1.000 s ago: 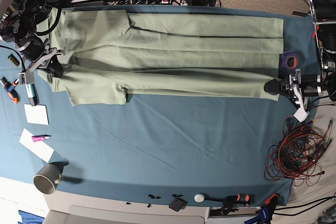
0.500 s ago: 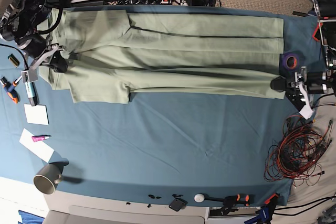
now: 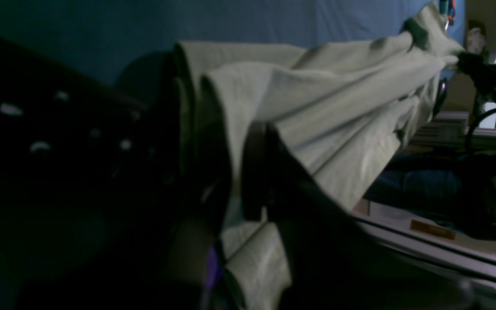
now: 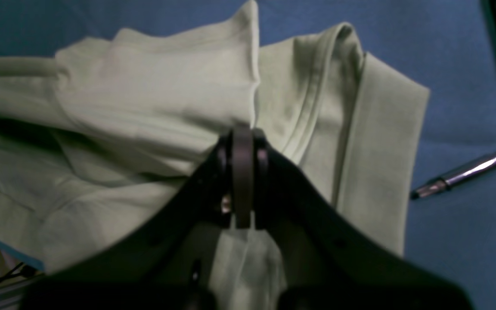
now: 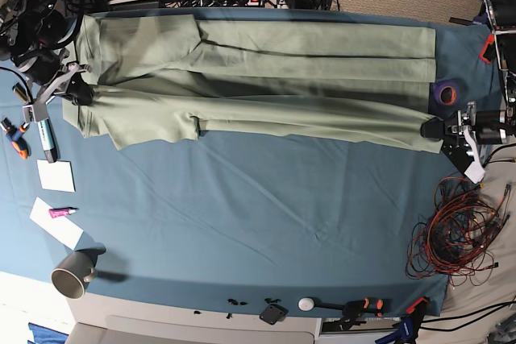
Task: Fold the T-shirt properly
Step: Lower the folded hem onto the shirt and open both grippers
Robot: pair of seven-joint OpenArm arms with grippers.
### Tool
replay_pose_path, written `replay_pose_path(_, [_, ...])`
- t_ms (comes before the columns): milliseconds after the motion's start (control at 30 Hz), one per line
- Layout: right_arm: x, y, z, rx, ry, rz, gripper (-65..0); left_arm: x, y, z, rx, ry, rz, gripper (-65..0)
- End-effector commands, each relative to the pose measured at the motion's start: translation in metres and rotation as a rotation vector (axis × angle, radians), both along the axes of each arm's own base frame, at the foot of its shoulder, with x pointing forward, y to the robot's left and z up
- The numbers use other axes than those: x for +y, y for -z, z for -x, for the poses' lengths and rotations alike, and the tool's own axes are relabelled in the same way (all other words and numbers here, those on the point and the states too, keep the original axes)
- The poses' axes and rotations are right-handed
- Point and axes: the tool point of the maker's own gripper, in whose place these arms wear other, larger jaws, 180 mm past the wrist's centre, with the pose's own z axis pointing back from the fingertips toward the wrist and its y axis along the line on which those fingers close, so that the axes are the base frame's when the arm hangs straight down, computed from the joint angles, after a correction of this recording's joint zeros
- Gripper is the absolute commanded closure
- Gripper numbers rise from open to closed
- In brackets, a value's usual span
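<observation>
T-shirt (image 5: 258, 86) is lying lengthwise across the cloth (image 5: 258, 215), soft and creased; left gripper (image 5: 436, 129) and right gripper (image 5: 78, 94) are each clamping an end.

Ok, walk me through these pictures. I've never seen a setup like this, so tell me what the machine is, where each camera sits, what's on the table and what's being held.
This is a robot with two arms. The wide picture looks straight down on a table covered with a teal-blue cloth. The other two come from cameras on the robot's wrists, looking along each gripper.

Spread across the cloth is a pale green T-shirt, already folded lengthwise into a long band. The left gripper is shut on one end of it, and the right gripper is shut on the other end; both wrist views show fabric pinched between dark fingers.

Also there: a cup, paper notes, a pink marker and a tangle of wires.
</observation>
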Motion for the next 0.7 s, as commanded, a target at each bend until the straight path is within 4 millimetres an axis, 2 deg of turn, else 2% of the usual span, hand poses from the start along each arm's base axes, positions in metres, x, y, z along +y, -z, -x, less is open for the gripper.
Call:
replay_pose_path(0, [-0.004, -0.015, -0.006, -0.041, -0.012, 0.012, 0.0, 0.010, -0.016, -0.010, -0.048, -0.006, -0.011, 0.0])
replay_pose_path(367, [0.002, -0.010, 0.002, 0.000, -0.032, -0.015, 0.0, 0.009, 0.011, 0.023, 0.040, -0.004, -0.012, 0.0])
replay_pose_path(667, [0.003, 0.003, 0.021, 0.055, -0.031, -0.019, 0.0, 0.009, 0.012, 0.024, 0.044, -0.004, -0.011, 0.0])
